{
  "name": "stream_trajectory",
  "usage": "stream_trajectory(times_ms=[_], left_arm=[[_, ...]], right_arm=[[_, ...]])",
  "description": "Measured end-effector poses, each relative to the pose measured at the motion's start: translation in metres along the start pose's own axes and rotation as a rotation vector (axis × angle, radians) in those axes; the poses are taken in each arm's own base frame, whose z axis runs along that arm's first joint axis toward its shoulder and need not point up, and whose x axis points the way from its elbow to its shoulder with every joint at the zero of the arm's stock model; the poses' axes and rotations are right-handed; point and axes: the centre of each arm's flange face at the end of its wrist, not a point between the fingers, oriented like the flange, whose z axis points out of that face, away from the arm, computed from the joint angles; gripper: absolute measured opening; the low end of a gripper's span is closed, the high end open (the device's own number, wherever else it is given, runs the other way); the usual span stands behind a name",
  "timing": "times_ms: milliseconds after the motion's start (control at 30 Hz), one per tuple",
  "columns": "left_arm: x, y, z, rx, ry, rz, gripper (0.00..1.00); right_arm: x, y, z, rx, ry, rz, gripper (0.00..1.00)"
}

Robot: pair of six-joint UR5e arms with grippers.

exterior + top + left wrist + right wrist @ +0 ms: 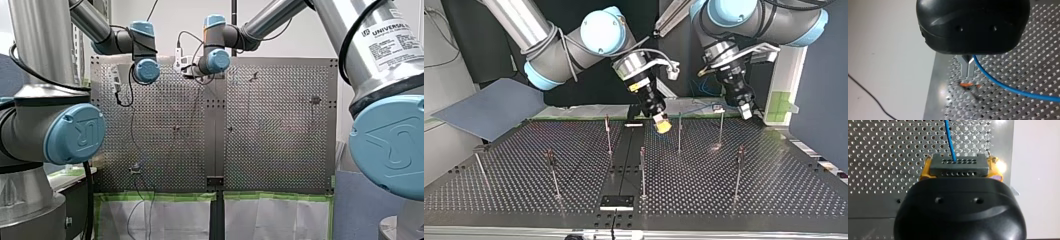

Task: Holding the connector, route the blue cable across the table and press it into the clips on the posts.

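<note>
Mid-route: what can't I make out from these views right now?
- Whether my left claw grips the blue cable: left wrist view, its black body covers their meeting point.
- Orange piece ahead of it: same view, blurred.
- Clips on the posts: front and top views, too small.

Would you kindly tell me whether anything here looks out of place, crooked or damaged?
Nothing stands out. The connector sits squarely between my right gripper's yellow pads. The blue cable leaves it over the perforated table with no kink or tangle in the stretches that show.
</note>
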Motion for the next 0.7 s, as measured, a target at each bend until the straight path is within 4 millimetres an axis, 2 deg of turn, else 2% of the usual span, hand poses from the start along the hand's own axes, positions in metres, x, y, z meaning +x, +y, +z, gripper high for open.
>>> stream_trajectory(times_ms=[133, 300, 467, 700], left_arm=[[0.000, 0.006, 0.013, 0.001, -0.006, 0.007, 0.00], [0.011, 0.011, 0.032, 0.002, -0.002, 0.011, 0.00], [0.013, 0.016, 0.056, 0.007, -0.022, -0.005, 0.00], [0.013, 0.010, 0.077, 0.046, -0.026, -0.007, 0.00]], right_arm=[[0.001, -0.001, 0.006, 0.009, -0.015, 0.003, 0.00], [0.004, 0.000, 0.015, 0.011, -0.019, 0.007, 0.00], [0.008, 0.001, 0.027, 0.010, -0.014, 0.010, 0.00], [0.013, 0.002, 0.042, 0.009, -0.002, 0.010, 0.00]])
